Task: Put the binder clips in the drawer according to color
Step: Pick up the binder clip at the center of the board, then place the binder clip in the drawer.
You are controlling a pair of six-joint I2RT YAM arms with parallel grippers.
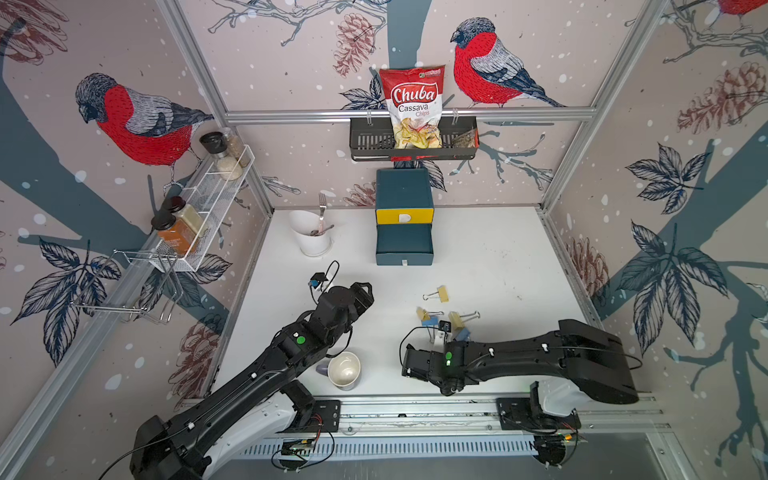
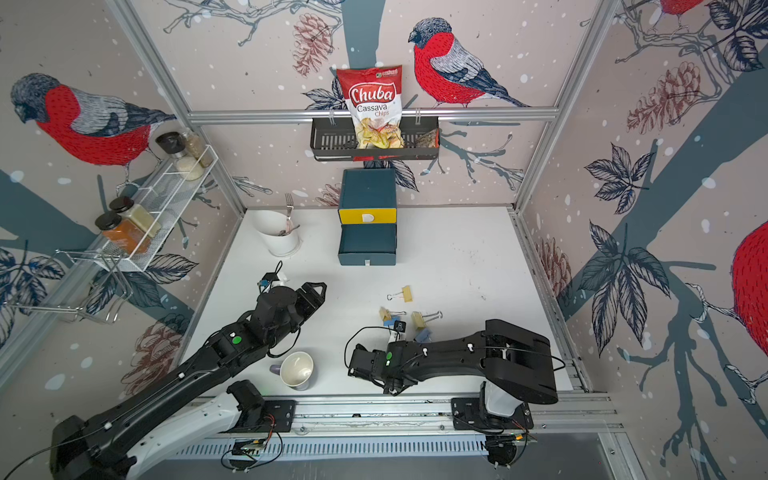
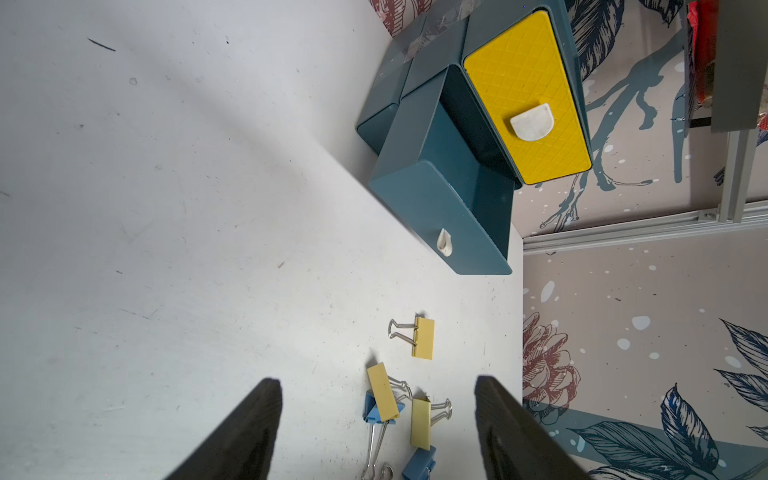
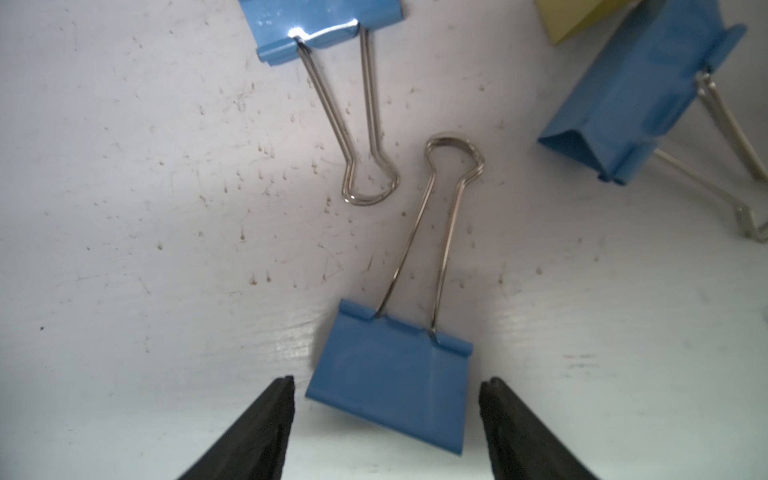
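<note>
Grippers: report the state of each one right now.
Left gripper: open, holding nothing.
Right gripper: open, jaws either side of a blue binder clip, not gripping it.

jaws: apart | between: blue clip (image 4: 390, 382), seemingly untouched | beyond: cut-off blue clip (image 4: 328, 20); tilted blue clip (image 4: 636, 95)

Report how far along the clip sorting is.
Done: one teal drawer stands pulled out; no clip shows inside. In hand: the right hand, open, straddles a blue clip lying on the table. To go: that clip, two more blue clips, three yellow clips; left hand open, empty.
</note>
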